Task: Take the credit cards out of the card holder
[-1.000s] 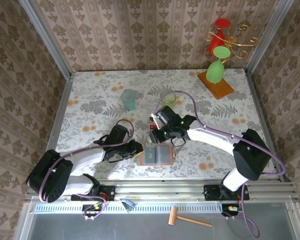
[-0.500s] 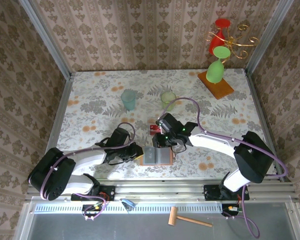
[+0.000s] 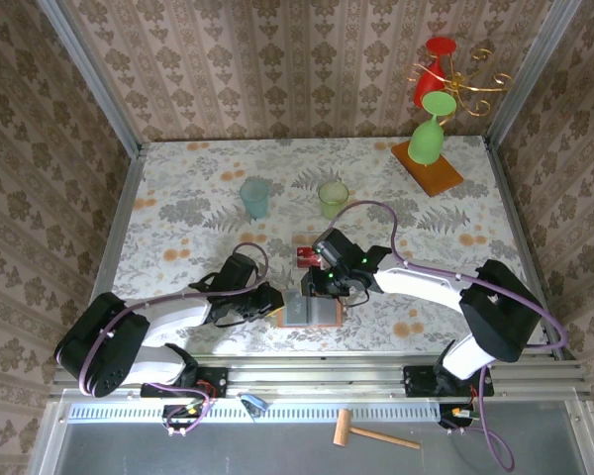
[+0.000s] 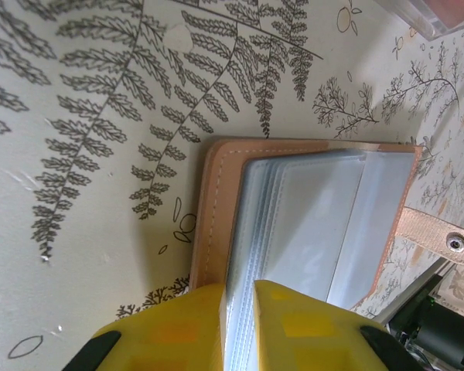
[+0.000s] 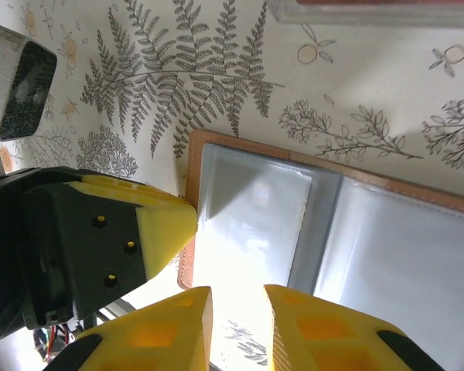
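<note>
Pinching card holder [image 4: 317,224] w/ left gripper [image 4: 238,301], per wrist cam.

The top camera looks down from high above and behind the near edge of the bench [image 3: 188,213] and takes in its whole surface. Both wrist cameras are very close to the bench, beside that near edge, facing down. All three views share the open card holder [image 3: 310,309].
</note>
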Motion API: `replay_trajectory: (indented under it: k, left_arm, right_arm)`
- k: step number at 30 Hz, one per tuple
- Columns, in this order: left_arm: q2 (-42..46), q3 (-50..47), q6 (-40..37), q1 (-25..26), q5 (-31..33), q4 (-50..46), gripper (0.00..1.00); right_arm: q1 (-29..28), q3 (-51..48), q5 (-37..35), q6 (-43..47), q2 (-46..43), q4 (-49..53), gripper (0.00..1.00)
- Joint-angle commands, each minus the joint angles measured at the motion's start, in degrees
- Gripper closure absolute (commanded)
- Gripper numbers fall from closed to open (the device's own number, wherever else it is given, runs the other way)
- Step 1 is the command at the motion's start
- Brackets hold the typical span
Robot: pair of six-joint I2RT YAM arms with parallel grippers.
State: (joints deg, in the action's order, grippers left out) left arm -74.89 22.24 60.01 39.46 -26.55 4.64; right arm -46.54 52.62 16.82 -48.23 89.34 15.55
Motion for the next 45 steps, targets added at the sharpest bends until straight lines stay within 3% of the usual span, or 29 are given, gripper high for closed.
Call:
replay_trajectory:
  k: [1,12,24,45]
  left_arm:
    - [1.2,1.5,-0.5,0.3,1.2,-2.3,0.82]
    - [2.7,1.9,-2.3,-0.6,1.8,-5.3,0.85]
    - [0.4,0.4,-1.4,-0.7,0.4,-2.1,0.91]
    - [0.2,-0.8,-1.5,-0.7,0.8,-2.9,0.91]
  right_arm:
    - [-0.2,-1.0,3.8,-5.1,1.7,-3.9,0.77]
    - [-0.2,-2.2,5.7,-8.5,5.2,-8.7,0.76]
    - [-0.2,-2.4,5.9,-8.8,6.6,-8.7,0.76]
    - [-0.7,-3.4,7.1,-9.8,7.8,-9.5,0.72]
